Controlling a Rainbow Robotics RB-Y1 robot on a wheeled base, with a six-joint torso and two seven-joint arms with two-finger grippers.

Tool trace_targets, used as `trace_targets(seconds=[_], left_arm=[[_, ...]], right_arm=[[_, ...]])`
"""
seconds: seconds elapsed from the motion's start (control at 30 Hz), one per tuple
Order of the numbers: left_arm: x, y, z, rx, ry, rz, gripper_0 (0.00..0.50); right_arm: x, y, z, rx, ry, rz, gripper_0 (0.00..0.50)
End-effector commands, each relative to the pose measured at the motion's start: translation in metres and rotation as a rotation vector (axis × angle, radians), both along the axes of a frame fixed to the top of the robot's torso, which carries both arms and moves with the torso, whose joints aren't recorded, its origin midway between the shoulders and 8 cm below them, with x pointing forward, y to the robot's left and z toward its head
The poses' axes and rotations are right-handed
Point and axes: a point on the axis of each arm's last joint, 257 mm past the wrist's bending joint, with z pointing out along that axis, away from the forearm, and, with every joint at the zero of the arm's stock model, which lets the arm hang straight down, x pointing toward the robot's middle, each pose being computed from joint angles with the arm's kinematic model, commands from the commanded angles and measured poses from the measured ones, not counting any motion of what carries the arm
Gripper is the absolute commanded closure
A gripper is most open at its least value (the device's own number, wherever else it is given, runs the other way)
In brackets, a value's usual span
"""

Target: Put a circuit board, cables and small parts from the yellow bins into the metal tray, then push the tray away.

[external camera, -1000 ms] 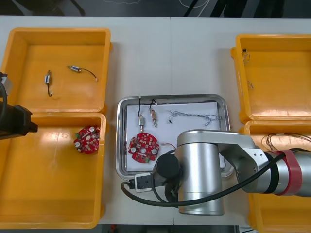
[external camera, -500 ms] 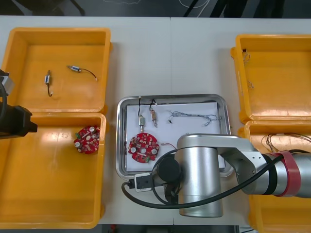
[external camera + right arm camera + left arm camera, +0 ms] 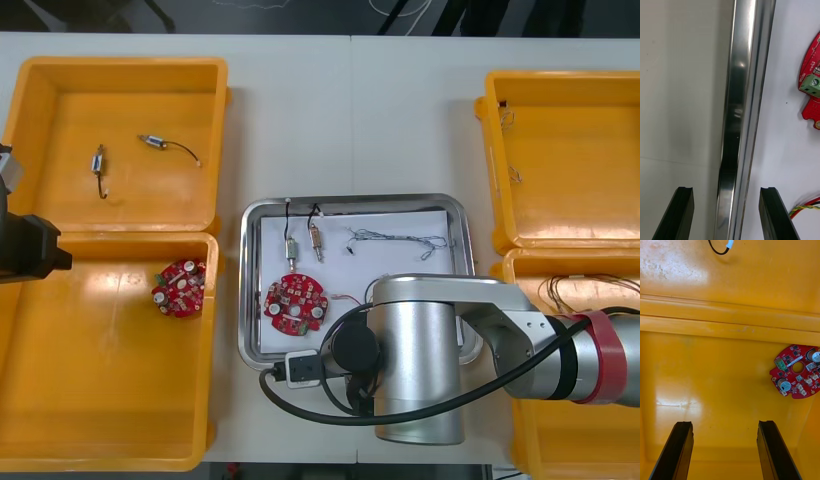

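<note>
The metal tray (image 3: 350, 201), white inside, sits mid-table. It holds a red circuit board (image 3: 295, 304), two small metal parts (image 3: 291, 250) with black leads, a twisted blue and white cable (image 3: 395, 240) and a red and yellow cable (image 3: 348, 298). My right arm (image 3: 420, 360) hangs over the tray's near edge. In the right wrist view my right gripper (image 3: 726, 210) is open and astride the tray's rim (image 3: 741, 112), one finger over the table, the other over the white floor near the board (image 3: 812, 93). My left gripper (image 3: 725, 450) is open above the near-left bin.
A second circuit board (image 3: 180, 288) lies in the near-left yellow bin (image 3: 100, 400), also seen as a board (image 3: 797, 371) beyond the left fingers. The far-left bin (image 3: 120, 75) holds two small metal parts (image 3: 98, 165). Thin cables (image 3: 580, 290) lie in the near-right bin (image 3: 530, 440).
My right arm has shifted slightly to the right and toward the table's near edge. The tray and its contents have stayed put. The left arm has barely moved.
</note>
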Motion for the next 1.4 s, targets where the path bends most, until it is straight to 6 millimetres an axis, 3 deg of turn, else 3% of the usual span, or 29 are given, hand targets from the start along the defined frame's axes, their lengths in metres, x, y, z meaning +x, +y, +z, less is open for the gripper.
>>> trace_targets(seconds=[0.03, 0.63, 0.73, 0.83, 0.9, 0.93, 1.1, 1.4], left_arm=[[0.004, 0.012, 0.027, 0.095, -0.054, -0.086, 0.000], [0.004, 0.011, 0.026, 0.093, -0.052, -0.091, 0.000], [0.004, 0.011, 0.026, 0.093, -0.052, -0.091, 0.000], [0.004, 0.011, 0.026, 0.093, -0.052, -0.091, 0.000], [0.004, 0.011, 0.026, 0.093, -0.052, -0.091, 0.000], [0.004, 0.011, 0.026, 0.093, -0.052, -0.091, 0.000], [0.004, 0.011, 0.026, 0.093, -0.052, -0.091, 0.000], [0.004, 0.011, 0.026, 0.093, -0.052, -0.091, 0.000]], right_arm=[[-0.002, -0.009, -0.011, -0.014, 0.008, -0.038, 0.000], [-0.010, -0.002, -0.008, 0.000, 0.003, -0.029, 0.003], [-0.010, -0.001, -0.008, 0.001, 0.002, -0.029, 0.100], [-0.010, 0.000, -0.008, 0.002, 0.003, -0.031, 0.287], [-0.011, 0.001, -0.008, 0.003, 0.004, -0.030, 0.392], [-0.011, 0.002, -0.008, 0.005, 0.004, -0.029, 0.419], [-0.009, 0.003, -0.006, 0.006, -0.002, -0.029, 0.492], [0.003, 0.004, 0.002, 0.006, -0.044, -0.025, 0.500]])
